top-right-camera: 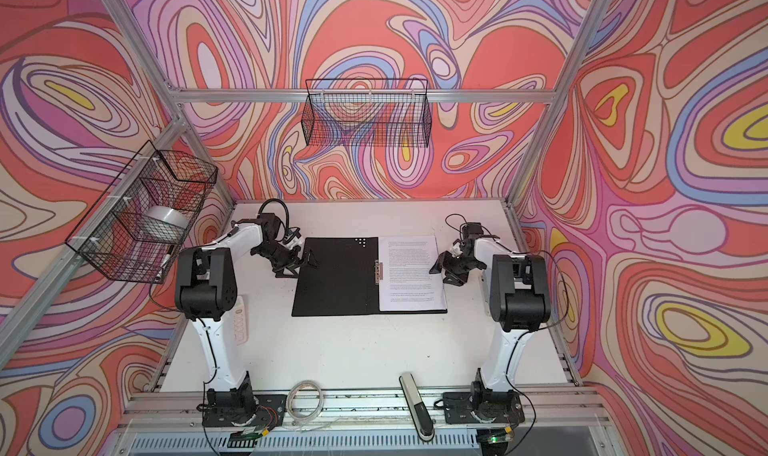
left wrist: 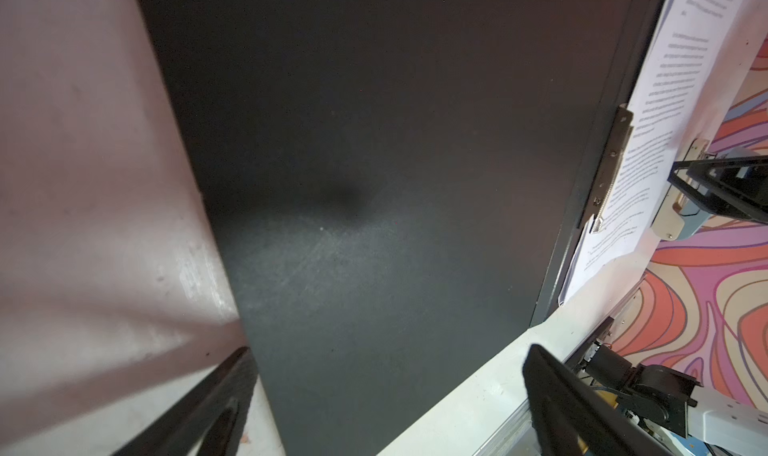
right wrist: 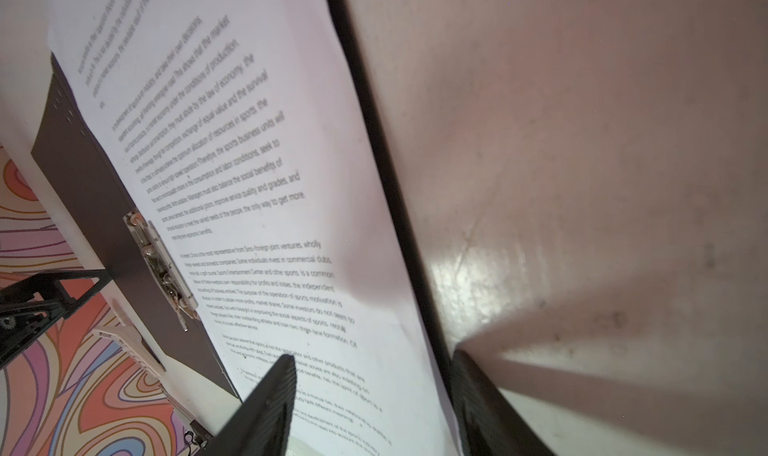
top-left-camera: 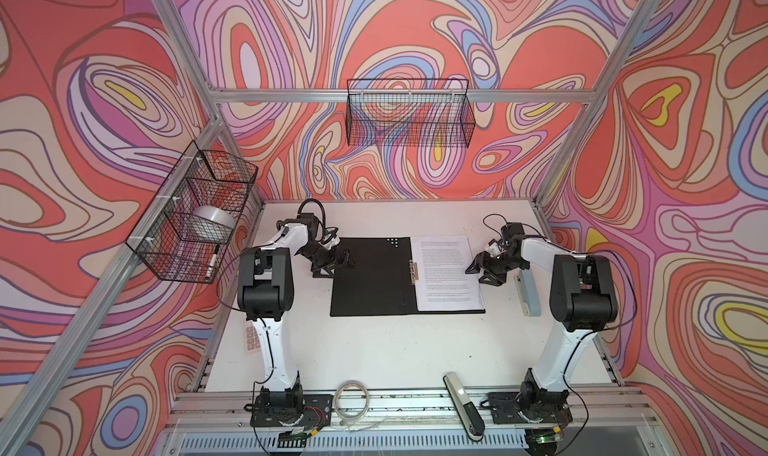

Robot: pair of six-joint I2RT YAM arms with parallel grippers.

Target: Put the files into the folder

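Presently the folder [top-left-camera: 368,275] is lying open and flat at mid-frame in both top views, its matte black inside showing faint scuffs in the left wrist view. Files [top-left-camera: 446,273], smooth white sheets with fine black print, are resting on its right half, their inner edge running beside the shiny metal spine clip [top-left-camera: 412,272].

Left gripper [top-left-camera: 338,267] is hanging at the folder's left edge, jaws spread wide, holding nothing. Right gripper [top-left-camera: 476,275] is hovering at the files' right edge, jaws partly apart, one ribbed finger [right wrist: 270,400] over the paper, the other past the folder's edge, nothing clamped.

White bench [top-left-camera: 374,350] is looking scratched and glossy. Swirled coral, lilac and cream walls are enclosing it, and a black wire basket [top-left-camera: 409,113] is hanging from an aluminium bar at upper centre.
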